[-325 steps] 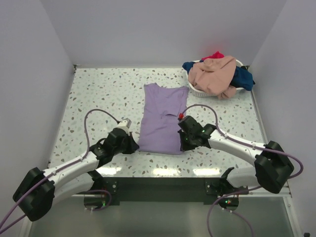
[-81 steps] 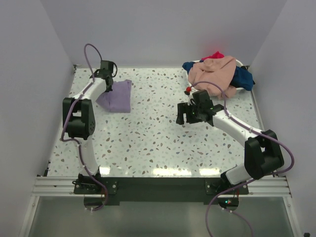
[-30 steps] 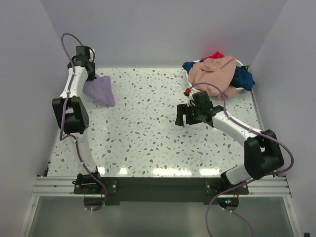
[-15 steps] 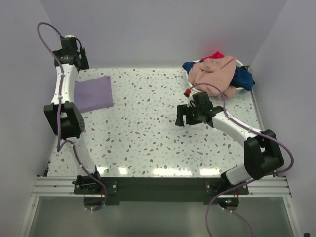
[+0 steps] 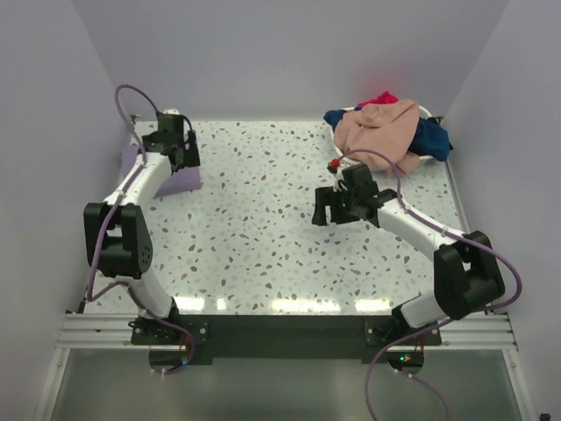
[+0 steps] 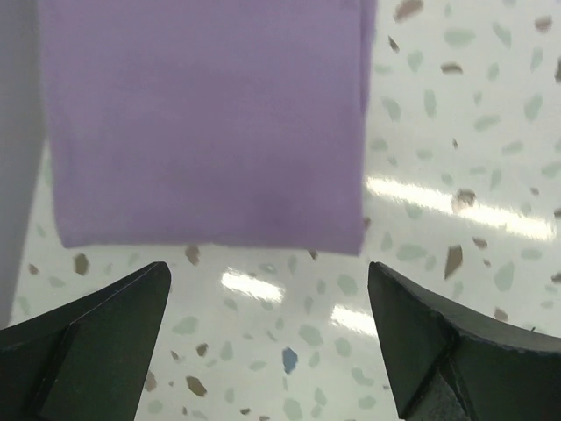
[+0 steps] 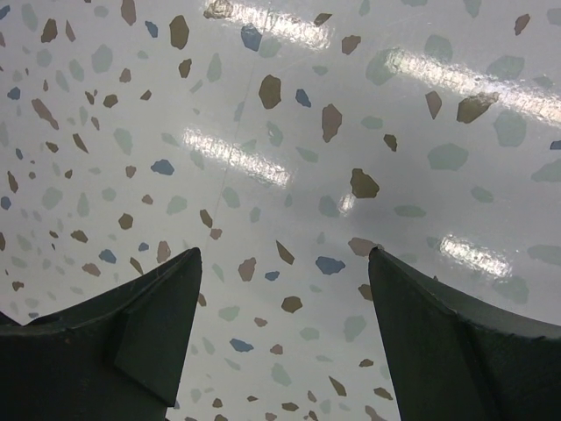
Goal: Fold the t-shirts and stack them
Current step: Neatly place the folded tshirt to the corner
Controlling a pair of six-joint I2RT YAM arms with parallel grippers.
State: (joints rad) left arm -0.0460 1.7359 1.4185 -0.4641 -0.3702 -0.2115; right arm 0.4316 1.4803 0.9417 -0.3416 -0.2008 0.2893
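A folded lavender t-shirt (image 5: 182, 181) lies flat at the table's far left, partly hidden under my left arm. In the left wrist view the lavender t-shirt (image 6: 202, 123) fills the upper part, its folded edge just beyond the fingertips. My left gripper (image 5: 181, 156) (image 6: 269, 272) hovers above it, open and empty. Peach (image 5: 381, 132), navy (image 5: 431, 139) and red (image 5: 382, 97) t-shirts are heaped in the basket at the back right. My right gripper (image 5: 323, 211) (image 7: 285, 254) hangs open over bare speckled table near the middle.
The white oval basket (image 5: 351, 161) stands at the back right corner. Grey walls close in the table on the left, back and right. A purple cable loops above each arm.
My left gripper opened and let go of the lavender t-shirt, which now lies flat at the far left. The left arm then swung back over it. The right arm also moved, rising slightly.
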